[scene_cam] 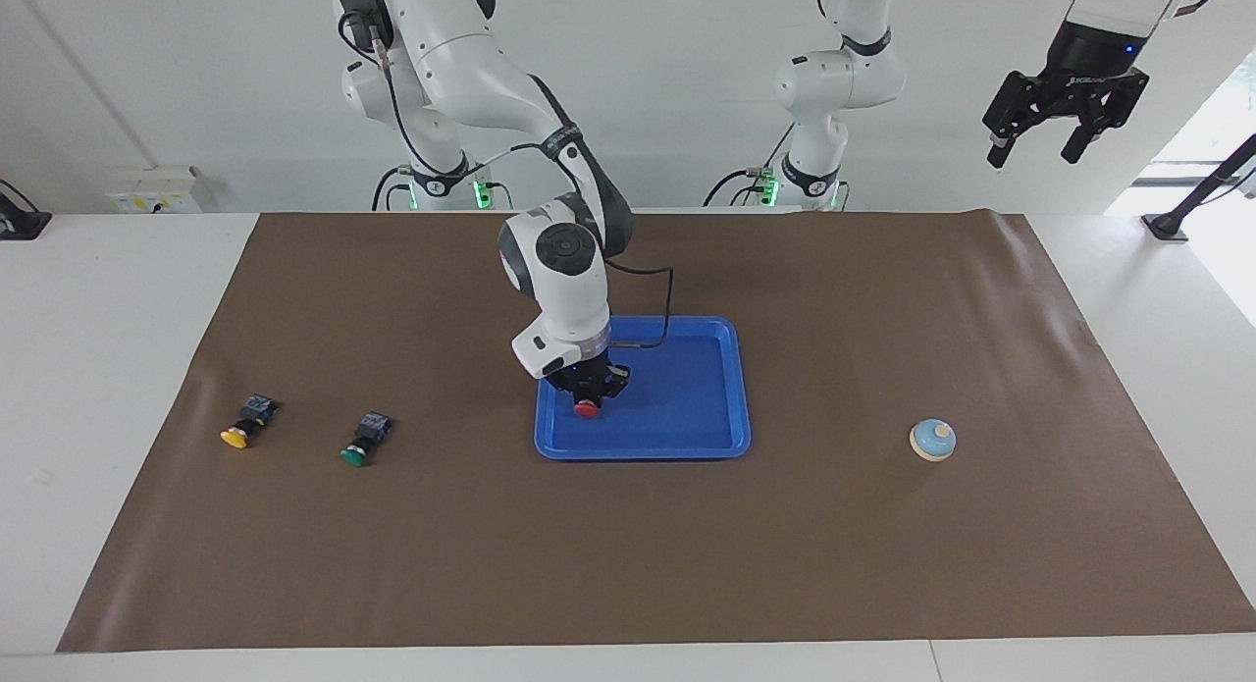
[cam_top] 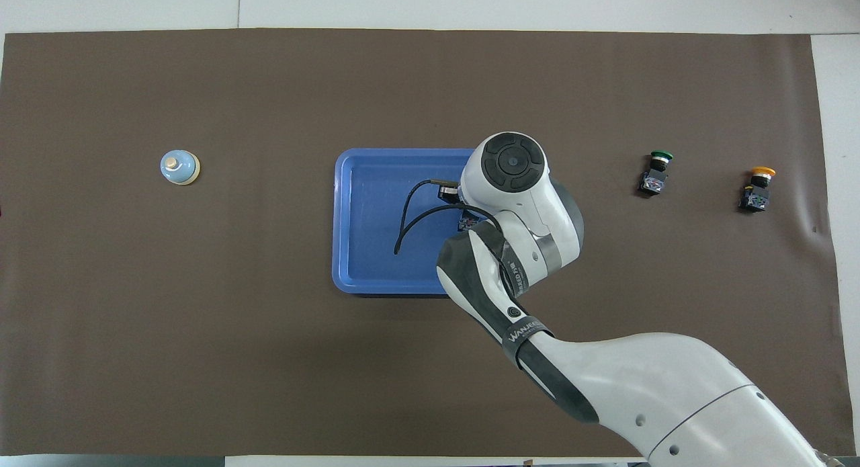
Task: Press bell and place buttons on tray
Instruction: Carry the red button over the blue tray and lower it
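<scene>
Right claw (scene_cam: 587, 395) clamped on red button (scene_cam: 586, 408), low inside blue tray (scene_cam: 687, 448). Left claw (scene_cam: 1065, 113) spread wide, waiting raised over the tabletop's edge.

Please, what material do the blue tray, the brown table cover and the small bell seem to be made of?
The blue tray: probably moulded plastic, with uniform colour, rounded corners and a faint sheen. The brown table cover: looks like matte paper or a thin sheet, since it wrinkles near its edges. The bell: smooth light-blue dome with cream rim and knob, perhaps painted metal or plastic; I cannot tell which.
</scene>
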### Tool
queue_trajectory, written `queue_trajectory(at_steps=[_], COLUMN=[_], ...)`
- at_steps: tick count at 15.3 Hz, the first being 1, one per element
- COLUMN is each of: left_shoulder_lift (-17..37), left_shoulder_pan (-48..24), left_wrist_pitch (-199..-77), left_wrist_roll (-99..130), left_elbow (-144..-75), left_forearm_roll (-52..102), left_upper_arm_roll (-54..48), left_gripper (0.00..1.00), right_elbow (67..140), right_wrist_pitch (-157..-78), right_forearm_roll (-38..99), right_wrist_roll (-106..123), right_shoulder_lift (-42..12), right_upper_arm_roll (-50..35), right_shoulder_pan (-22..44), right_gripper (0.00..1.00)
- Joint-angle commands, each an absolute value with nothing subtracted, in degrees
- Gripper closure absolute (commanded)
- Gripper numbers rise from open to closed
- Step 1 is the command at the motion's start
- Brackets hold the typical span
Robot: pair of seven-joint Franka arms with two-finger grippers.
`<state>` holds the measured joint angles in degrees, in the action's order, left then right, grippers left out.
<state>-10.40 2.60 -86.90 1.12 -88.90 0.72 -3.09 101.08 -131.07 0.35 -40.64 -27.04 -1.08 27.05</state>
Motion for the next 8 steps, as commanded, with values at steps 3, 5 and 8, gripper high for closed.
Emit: queue_trajectory(at_steps=[3, 5, 8], left_shoulder_lift=[-10.8, -10.8, -10.8], left_shoulder_pan=[2.4, 2.4, 2.4], left_wrist_pitch=[-86.1, -86.1, -86.1], left_wrist_roll=[1.5, 1.5, 1.5], left_elbow=[-89.1, -89.1, -89.1], left_forearm_roll=[0.4, 0.4, 0.4], left_upper_arm_roll=[-2.9, -2.9, -2.9], left_gripper=[0.0, 0.0, 0.0], right_elbow=[104.6, 104.0, 101.8], right_wrist_pitch=[-133.5, -133.4, -132.2], right_forearm_roll=[0.7, 0.8, 0.8], right_wrist_roll=[-44.6, -46.6, -48.7], right_shoulder_lift=[-25.4, -25.4, -25.4], right_upper_arm_roll=[-1.1, -1.1, -1.1], right_shoulder_pan=[27.0, 27.1, 27.0], right_gripper=[1.0, 0.45, 0.0])
